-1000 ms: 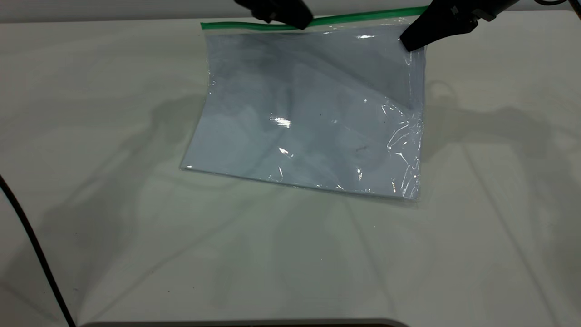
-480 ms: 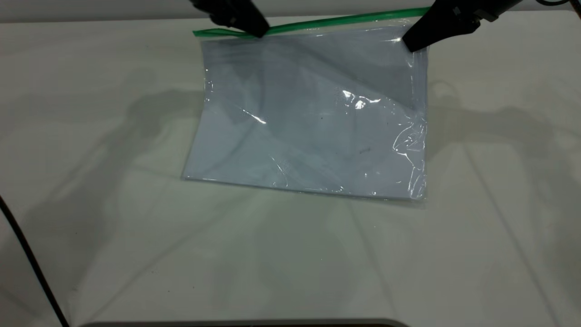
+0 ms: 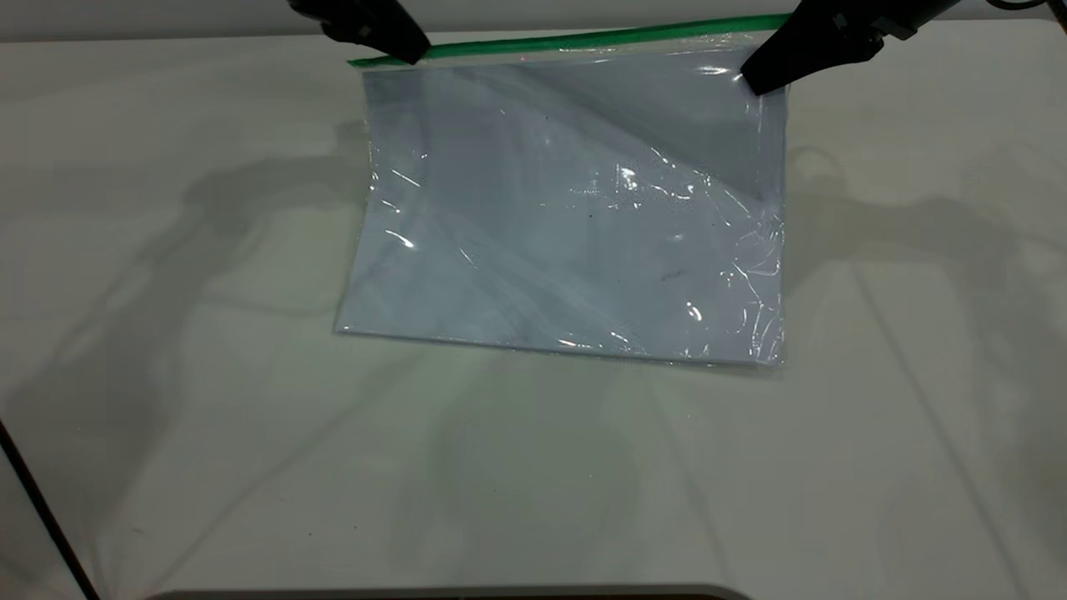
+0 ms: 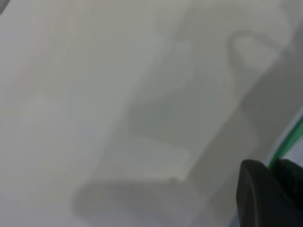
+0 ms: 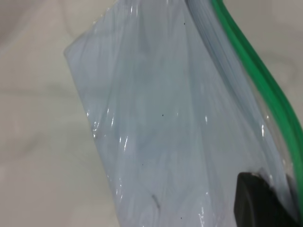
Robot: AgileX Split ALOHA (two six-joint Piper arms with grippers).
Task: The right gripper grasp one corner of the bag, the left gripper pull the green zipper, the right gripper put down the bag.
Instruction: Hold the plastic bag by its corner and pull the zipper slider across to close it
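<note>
The bag [image 3: 575, 208], a clear crinkly pouch with pale blue-white sheets, hangs with its upper edge lifted and its lower edge on the table. The green zipper [image 3: 600, 39] runs along the upper edge. My right gripper [image 3: 754, 79] is shut on the bag's upper right corner; in the right wrist view its black finger [image 5: 258, 201] presses the plastic beside the green zipper [image 5: 255, 75]. My left gripper [image 3: 408, 54] is shut on the zipper near its left end; in the left wrist view its fingers [image 4: 260, 194] pinch the green zipper [image 4: 289, 142]. The slider tab is hidden.
The white table [image 3: 533, 467] spreads wide in front of and beside the bag. A black cable [image 3: 42, 508] crosses the near left corner. The table's far edge lies just behind the zipper.
My left gripper has slid left along the green zipper, from about its middle to near its left end. The bag's upper left has shifted slightly left. The right gripper has held still.
</note>
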